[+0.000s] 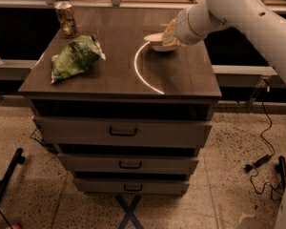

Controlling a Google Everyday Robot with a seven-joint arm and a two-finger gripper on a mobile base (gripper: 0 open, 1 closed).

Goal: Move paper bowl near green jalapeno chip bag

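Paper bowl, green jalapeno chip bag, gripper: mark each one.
paper bowl (154,38), camera view, left rim.
green jalapeno chip bag (76,57), camera view, middle of bag.
gripper (170,33), camera view, tip at the bowl's right side.

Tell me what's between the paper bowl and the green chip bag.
Bare tabletop with a white arc, camera view; gripper sits at the paper bowl.

The paper bowl (154,40), off-white and shallow, is at the counter's (181,75) far right part, the tool (169,33) at its right rim; the green jalapeno chip bag (75,57), wrinkled, lies well apart on the left.
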